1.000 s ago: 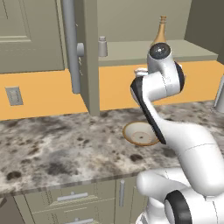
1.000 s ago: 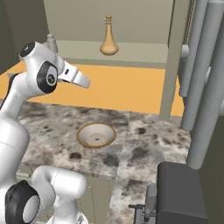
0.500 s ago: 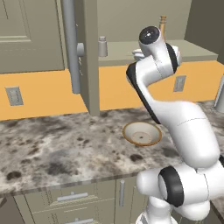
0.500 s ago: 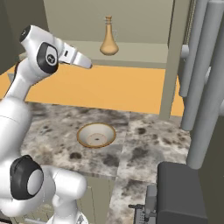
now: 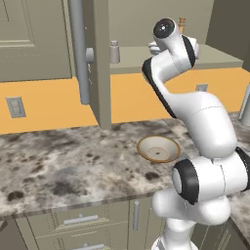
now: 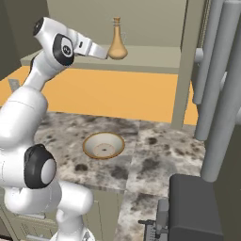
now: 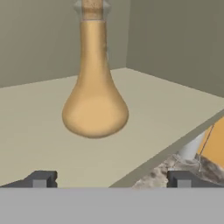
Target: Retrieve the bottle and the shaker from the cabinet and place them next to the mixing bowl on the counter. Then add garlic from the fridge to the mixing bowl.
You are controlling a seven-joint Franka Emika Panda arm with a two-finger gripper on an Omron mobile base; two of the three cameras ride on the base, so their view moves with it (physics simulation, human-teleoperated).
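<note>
No label or writing shows on the bottle (image 7: 95, 94), which stands upright on the cabinet (image 6: 155, 59) shelf, neck up. The gripper (image 7: 111, 179) faces the bottle, fingers spread wide, empty. The shaker (image 5: 114, 52) stands upright farther along that shelf; the mixing bowl (image 6: 104, 146) sits on the counter (image 6: 150, 150) below the bottle.
</note>
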